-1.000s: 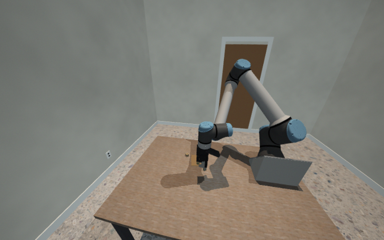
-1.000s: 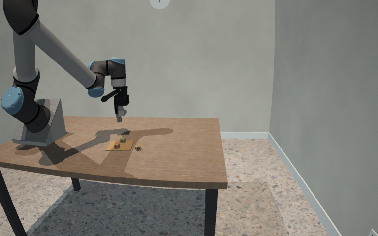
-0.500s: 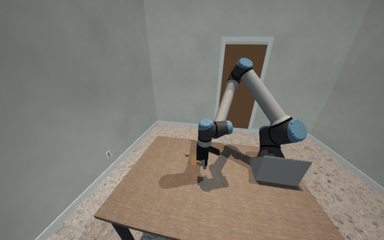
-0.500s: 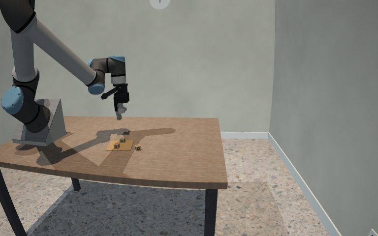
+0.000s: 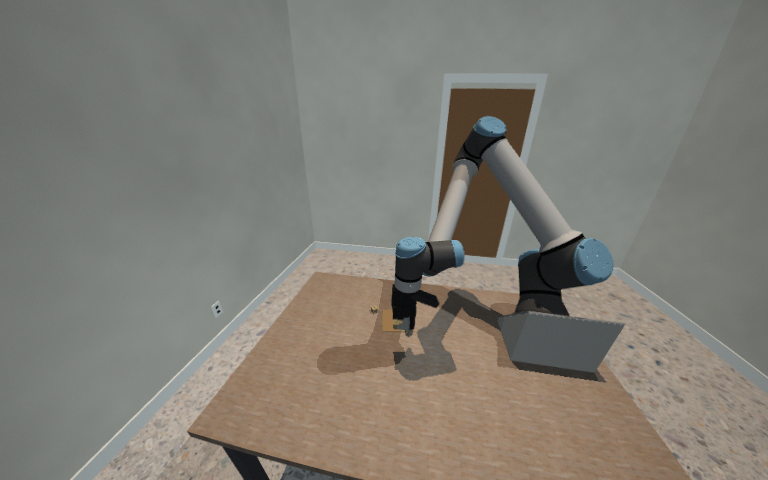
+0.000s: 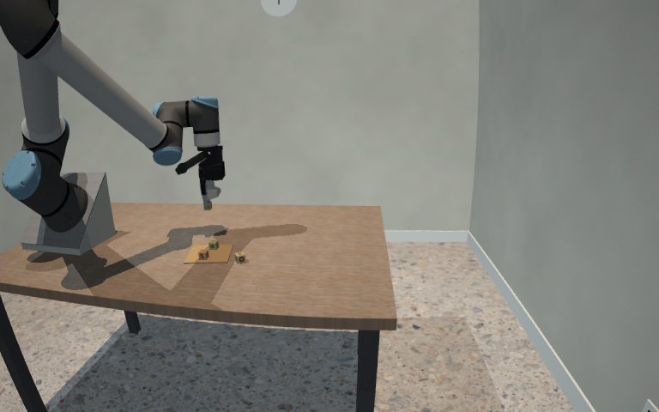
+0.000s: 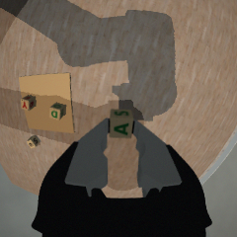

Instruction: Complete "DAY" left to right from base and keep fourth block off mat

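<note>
Wrist view, from left to right: a tan mat (image 7: 45,84) lies on the wooden table (image 7: 197,59), and two blocks sit on it. The block with a red Y (image 7: 28,102) is nearer the mat's left edge, and the block with a green D (image 7: 57,111) is just to its right, with a small gap between them. Below the mat's lower edge, off the mat, lies a smaller-looking fourth block (image 7: 33,141); its letter is too small to read. Further right, the gripper (image 7: 121,129) is closed on the block with a green A (image 7: 121,124), one grey finger (image 7: 91,158) pressing each side. The A faces the camera, and another marking shows on the face above it. This block hangs well apart from the mat, over bare wood and the arm's dark shadow.

Exterior view, left to right: the arm's grey pedestal (image 6: 99,223) stands at the table's left end, then the gripper (image 6: 208,202) hangs high above the table with the block (image 6: 207,206) at its tips, clear of the surface. Below and in front of it lies the mat (image 6: 220,253) with its two blocks (image 6: 203,253) (image 6: 213,244), and the fourth block (image 6: 239,257) rests on the wood just beside the mat's right edge.
</note>
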